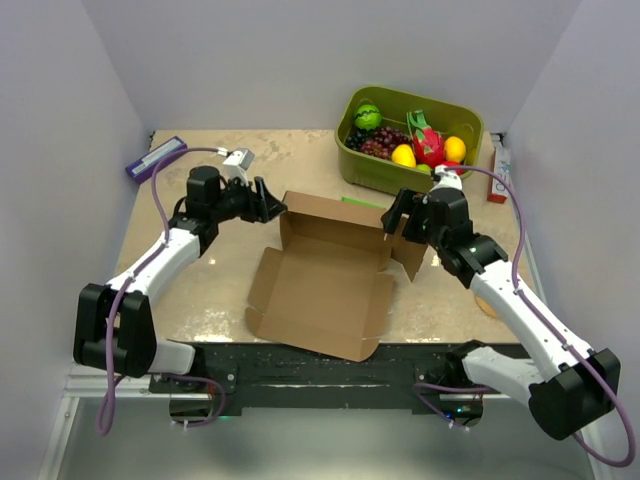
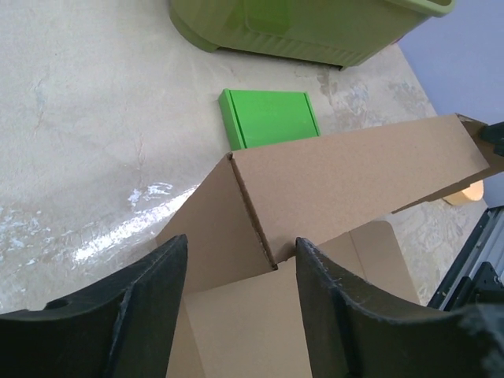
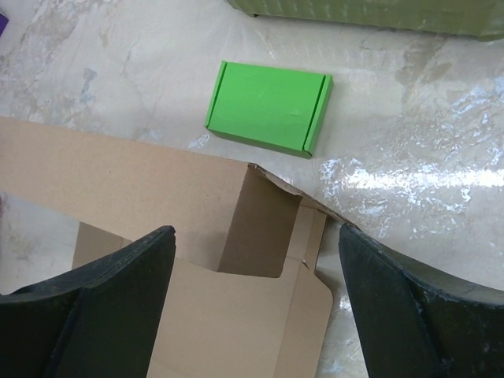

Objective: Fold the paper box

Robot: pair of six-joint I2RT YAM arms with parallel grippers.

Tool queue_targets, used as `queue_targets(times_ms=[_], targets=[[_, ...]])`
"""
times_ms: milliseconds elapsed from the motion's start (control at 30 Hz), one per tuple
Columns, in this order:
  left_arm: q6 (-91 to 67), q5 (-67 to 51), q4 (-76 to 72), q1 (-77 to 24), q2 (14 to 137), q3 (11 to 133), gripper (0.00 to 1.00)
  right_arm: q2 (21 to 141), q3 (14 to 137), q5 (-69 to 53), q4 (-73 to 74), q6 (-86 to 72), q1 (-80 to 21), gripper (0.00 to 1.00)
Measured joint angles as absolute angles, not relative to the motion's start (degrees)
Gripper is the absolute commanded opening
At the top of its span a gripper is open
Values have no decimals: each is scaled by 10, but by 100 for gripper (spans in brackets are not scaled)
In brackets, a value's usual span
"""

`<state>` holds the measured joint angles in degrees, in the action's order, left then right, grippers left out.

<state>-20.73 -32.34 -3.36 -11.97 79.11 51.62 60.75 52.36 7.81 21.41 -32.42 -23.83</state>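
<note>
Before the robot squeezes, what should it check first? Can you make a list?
1. Is the left gripper open around the back-left corner of the cardboard box: ok.
2. Is the right gripper open over the back-right corner: ok.
3. Is the back wall standing up: ok.
4. Is the front flap folded up: not ok, it lies flat on the table.
5. Is the little green box apart from the cardboard: ok.
6. Are any fingers touching cardboard: cannot tell.
</note>
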Motion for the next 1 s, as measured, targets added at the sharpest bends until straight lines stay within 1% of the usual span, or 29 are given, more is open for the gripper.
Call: queue_targets(times_ms=[133, 167, 400, 667, 900, 967, 1000], targets=[[-211, -332, -52, -120, 791, 507, 57, 605, 523, 80, 216, -325, -238, 94], [-215, -334, -55, -120, 791, 504, 57, 601, 523, 82, 219, -325, -238, 94], [-222, -346, -71, -120, 790, 490, 56, 538, 526, 64, 227, -337, -236, 94], [-222, -348, -73, -120, 780, 485, 54, 580, 500, 19, 194, -393, -236, 91], [-222, -350, -72, -120, 777, 479, 54, 582, 466, 12, 161, -433, -236, 90], [-222, -352, -73, -120, 777, 479, 56, 587, 461, 8, 148, -443, -236, 89], [-222, -353, -73, -120, 777, 479, 61, 590, 460, 6, 142, -446, -236, 89]])
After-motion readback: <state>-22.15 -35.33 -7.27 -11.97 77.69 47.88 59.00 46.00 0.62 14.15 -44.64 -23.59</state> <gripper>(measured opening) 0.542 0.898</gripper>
